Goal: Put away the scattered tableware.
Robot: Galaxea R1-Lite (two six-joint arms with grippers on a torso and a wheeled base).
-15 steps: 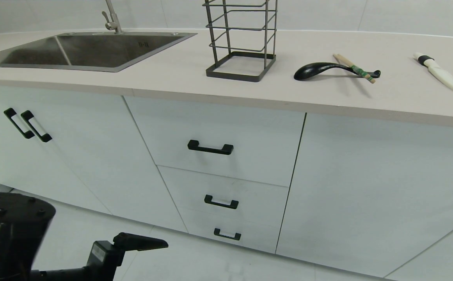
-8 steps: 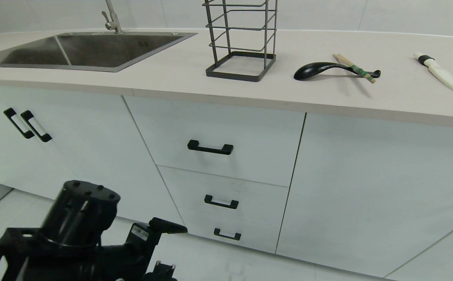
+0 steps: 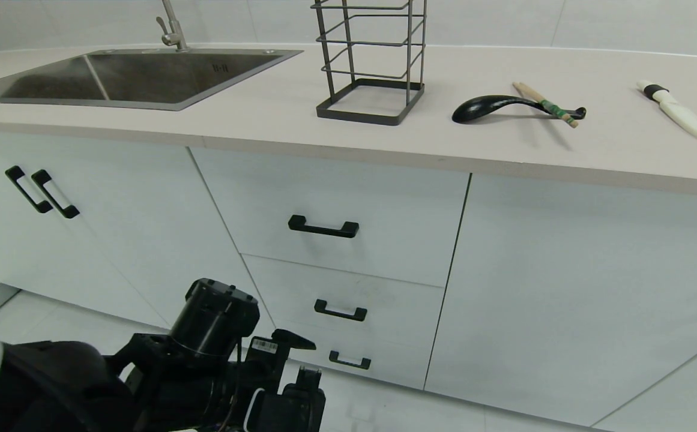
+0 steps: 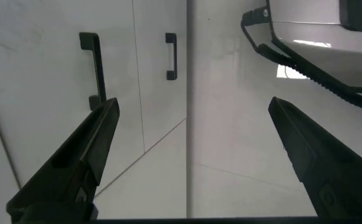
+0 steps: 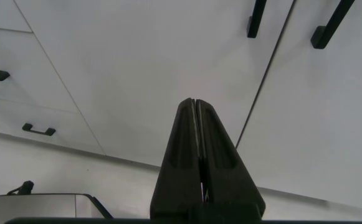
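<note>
Left tool (image 3: pixel 300 361) swung in from 8 to 7 o'clock, now low before drawers (image 3: pixel 378 204); fingers spread wide, empty. Right tool (image 5: pixel 196 104) pinched together, empty. Ladle (image 3: pixel 485 108), chopsticks (image 3: pixel 544 103), knife (image 3: pixel 678 114) untouched on desk (image 3: pixel 252 123) at 1–2 o'clock, beside rack (image 3: pixel 372 66). Pickup not yet started.

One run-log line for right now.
left gripper open, low by drawers | right gripper shut, empty | ladle, chopsticks, knife on counter | rack unfilled
</note>
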